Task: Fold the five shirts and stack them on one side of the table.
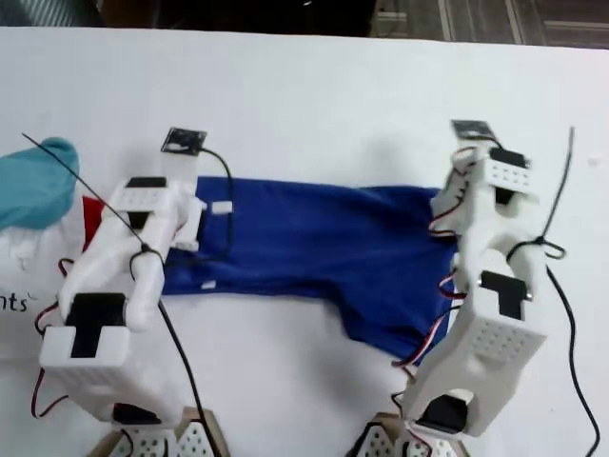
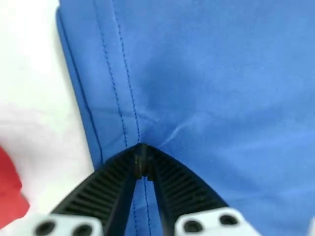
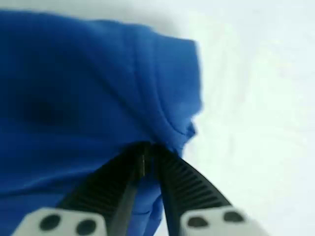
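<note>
Setting: a white table [image 1: 314, 86] seen from above; a strip of darker floor [image 1: 457, 19] beyond its far edge; 2 arms stand at the near edge.
Blue shirt [image 1: 324, 248]: lies flat across the middle of the table, spread between the 2 arms; 1 lobe of cloth runs toward the near edge on the right arm's side.
Left arm [image 1: 114, 276]: on the side of the table with the other cloths; its wrist is over the blue shirt's end there.
Left gripper [image 2: 142, 164]: jaws brought together, with no gap at the tips; they pinch the blue shirt at its stitched hem; a double seam line runs straight into the pinch.
Right arm [image 1: 490, 286]: over the opposite end of the blue shirt.
Right gripper [image 3: 147, 157]: jaws likewise closed tip to tip; they clamp a bunched fold at the blue shirt's edge, with bare table just beside it.
Teal shirt [image 1: 38, 181]: bundled at the table's left edge; apart from the blue shirt.
Red cloth [image 1: 92, 217]: between the teal shirt and the blue shirt; partly covered by the left arm.
White printed cloth [image 1: 19, 276]: at the left edge, just nearer than the teal shirt.
</note>
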`<state>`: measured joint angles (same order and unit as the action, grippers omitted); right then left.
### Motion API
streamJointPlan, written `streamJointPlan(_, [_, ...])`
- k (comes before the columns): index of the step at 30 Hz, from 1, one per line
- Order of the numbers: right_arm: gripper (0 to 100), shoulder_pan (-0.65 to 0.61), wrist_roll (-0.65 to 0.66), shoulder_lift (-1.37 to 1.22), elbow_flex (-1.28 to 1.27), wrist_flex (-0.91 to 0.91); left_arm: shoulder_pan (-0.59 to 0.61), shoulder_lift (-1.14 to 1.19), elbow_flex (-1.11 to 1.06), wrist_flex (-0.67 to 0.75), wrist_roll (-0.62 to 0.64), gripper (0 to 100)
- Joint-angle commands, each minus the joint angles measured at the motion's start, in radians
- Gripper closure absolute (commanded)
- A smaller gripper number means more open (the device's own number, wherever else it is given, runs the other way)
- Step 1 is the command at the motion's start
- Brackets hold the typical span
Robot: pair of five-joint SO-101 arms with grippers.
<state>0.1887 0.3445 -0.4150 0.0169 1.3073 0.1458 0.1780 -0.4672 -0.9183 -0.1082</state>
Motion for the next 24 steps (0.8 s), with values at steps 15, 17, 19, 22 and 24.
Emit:
streamJointPlan(15, [91.1, -0.364, 0.321, 0.865, -0.743, 0.159, 0.006, -0.005, -0.001, 0.026, 0.008, 97])
streamJointPlan(17, [82.3, -0.395, 0.322, 0.871, -0.790, 0.140, 0.006, -0.005, -0.001, 0.026, 0.008, 97])
streamJointPlan(19, [74.8, -0.433, 0.350, 0.871, -0.819, 0.136, 0.006, -0.005, -0.001, 0.026, 0.008, 97])
streamJointPlan(22, [73.8, -0.518, 0.356, 0.875, -0.867, 0.139, 0.006, -0.005, -0.001, 0.026, 0.008, 97])
streamJointPlan(24, [75.1, -0.572, 0.356, 0.874, -0.901, 0.134, 0.006, -0.005, -0.001, 0.026, 0.008, 97])
